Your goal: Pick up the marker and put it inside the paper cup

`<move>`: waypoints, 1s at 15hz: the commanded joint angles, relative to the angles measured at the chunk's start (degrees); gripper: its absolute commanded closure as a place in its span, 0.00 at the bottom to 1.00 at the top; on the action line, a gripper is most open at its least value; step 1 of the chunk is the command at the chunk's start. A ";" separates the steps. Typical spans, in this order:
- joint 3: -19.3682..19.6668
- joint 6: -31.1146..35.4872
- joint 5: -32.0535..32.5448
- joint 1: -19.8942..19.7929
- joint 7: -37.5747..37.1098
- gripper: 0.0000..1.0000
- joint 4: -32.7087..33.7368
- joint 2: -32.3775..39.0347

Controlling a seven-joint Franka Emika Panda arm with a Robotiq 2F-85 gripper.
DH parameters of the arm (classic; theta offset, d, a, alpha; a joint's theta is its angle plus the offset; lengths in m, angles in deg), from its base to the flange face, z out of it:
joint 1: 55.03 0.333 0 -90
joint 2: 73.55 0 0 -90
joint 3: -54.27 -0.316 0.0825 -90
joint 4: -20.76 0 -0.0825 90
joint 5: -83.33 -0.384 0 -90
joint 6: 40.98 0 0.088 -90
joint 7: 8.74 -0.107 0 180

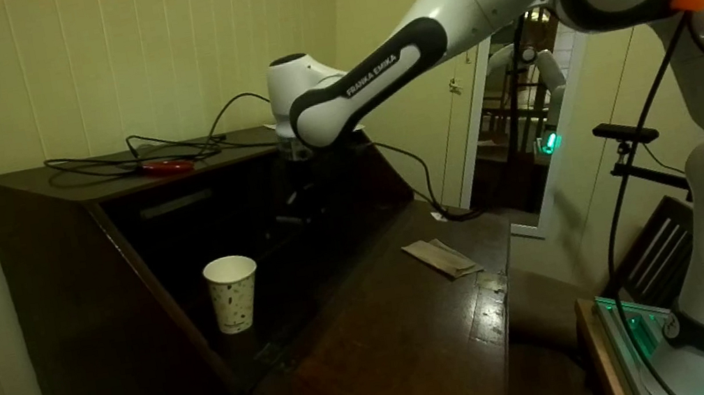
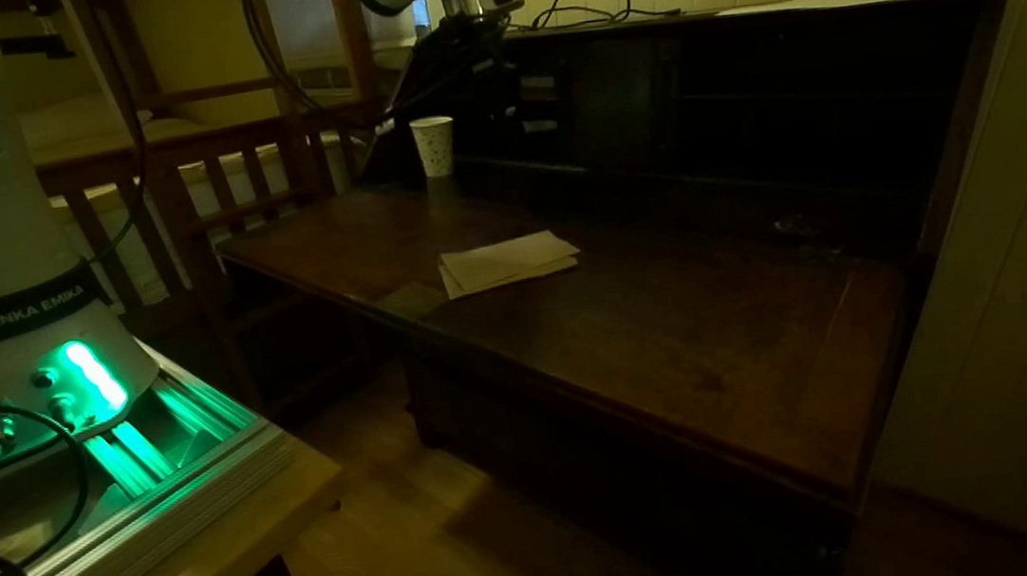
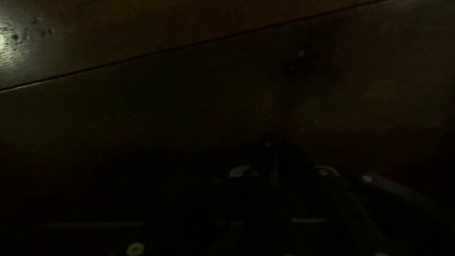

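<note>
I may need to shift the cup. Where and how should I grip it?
Pinch the cup at its rim, probably from above: it stands upright, open mouth up, and tapers toward its base, so a side squeeze might slide.

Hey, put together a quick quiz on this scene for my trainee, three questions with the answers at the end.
1. Multiple choice: in both exterior views, how does the paper cup stand?
A: on its side
B: upside down
C: upright

2. True or false: the red item lies on top of the desk, outside the paper cup.

3. Fill in the blank: no part of the paper cup can be made out in the dark ____ view.

Key: 1. C; 2. true; 3. wrist.
</note>
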State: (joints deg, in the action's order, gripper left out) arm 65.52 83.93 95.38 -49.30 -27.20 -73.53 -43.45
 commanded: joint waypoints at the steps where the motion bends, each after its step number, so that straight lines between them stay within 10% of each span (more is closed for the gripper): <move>1: -3.53 -3.71 -0.49 -4.46 13.52 0.94 -8.99 -11.49; 9: -8.11 -8.69 0.53 -6.92 36.71 0.94 -16.83 -25.27; 15: -13.15 -11.80 8.84 -2.78 40.82 0.94 -15.73 -27.35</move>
State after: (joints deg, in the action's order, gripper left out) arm 54.45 74.62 99.33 -53.96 12.07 -88.46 -68.93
